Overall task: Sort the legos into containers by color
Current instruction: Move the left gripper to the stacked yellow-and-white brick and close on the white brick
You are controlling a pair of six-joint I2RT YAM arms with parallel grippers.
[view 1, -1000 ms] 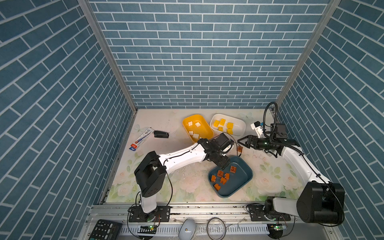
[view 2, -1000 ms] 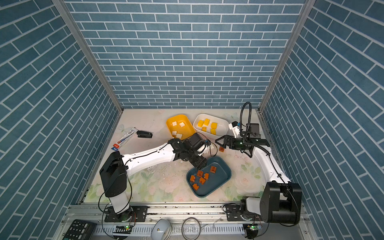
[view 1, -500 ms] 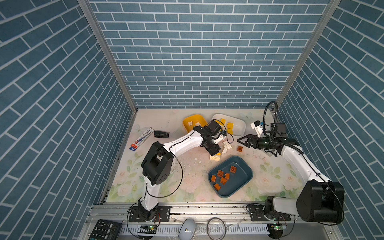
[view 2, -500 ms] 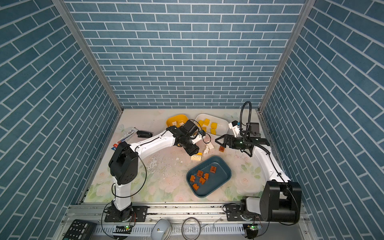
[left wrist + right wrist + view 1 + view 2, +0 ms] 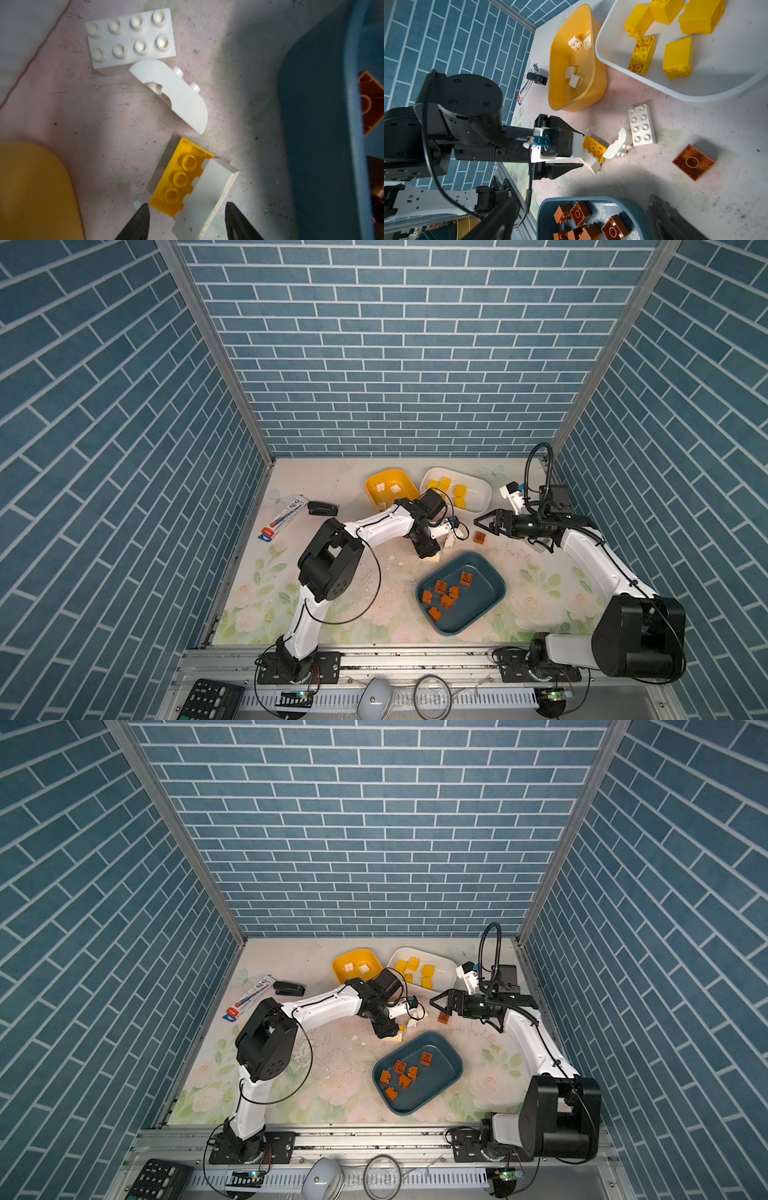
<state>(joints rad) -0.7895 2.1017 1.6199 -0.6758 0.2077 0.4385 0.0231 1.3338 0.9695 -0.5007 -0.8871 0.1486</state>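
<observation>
My left gripper (image 5: 187, 209) is open, its fingers either side of a white sloped lego (image 5: 205, 199) that leans on an upturned yellow lego (image 5: 178, 178); gaps show on both sides. Beside them lie a white curved lego (image 5: 176, 97) and a white 2x4 lego (image 5: 131, 39). A brown lego (image 5: 480, 537) rests on the table just in front of my open, empty right gripper (image 5: 478, 523). The yellow container (image 5: 405, 479) holds white legos, the white container (image 5: 478, 493) yellow ones, the teal container (image 5: 482, 589) several brown ones.
A black stapler (image 5: 322, 509) and a flat printed pack (image 5: 284, 519) lie at the back left. Small white chips dot the mat by the left arm. Brick-patterned walls enclose the table on three sides.
My left arm has swung from above the teal container back to the loose legos between the containers, and its jaws have narrowed. The right arm has not moved.
</observation>
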